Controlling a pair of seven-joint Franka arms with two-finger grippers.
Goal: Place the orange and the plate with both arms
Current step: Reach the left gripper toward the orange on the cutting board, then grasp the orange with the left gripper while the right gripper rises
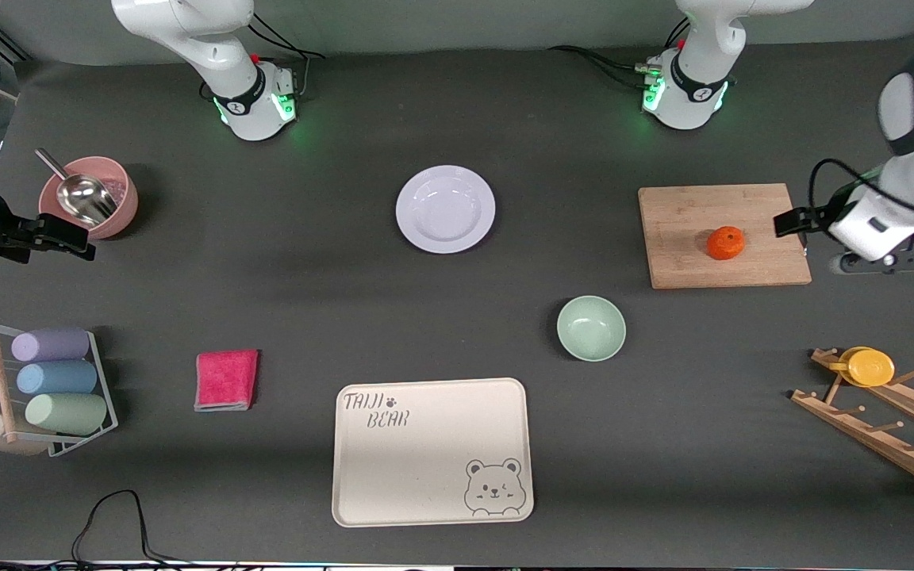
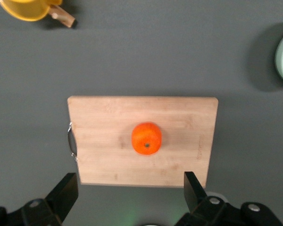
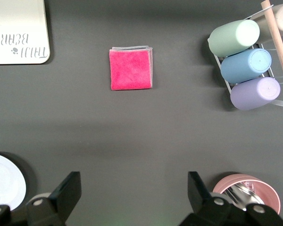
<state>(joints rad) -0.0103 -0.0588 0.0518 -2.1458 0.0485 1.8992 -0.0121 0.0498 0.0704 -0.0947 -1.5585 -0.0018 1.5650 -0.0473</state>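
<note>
Sitting nearest the front camera is the tray, cream with a bear print. Next in size is the cutting board toward the left arm's end, then the plate, lying flat mid-table between the 2 arm bases. The green bowl is between board and tray, the pink cloth beside the tray. The orange rests on the board, well apart from the plate. Left gripper hangs over the board's edge, fingers spread wide, holding nothing. Right gripper hovers beside the pink bowl, fingers apart too, empty.
</note>
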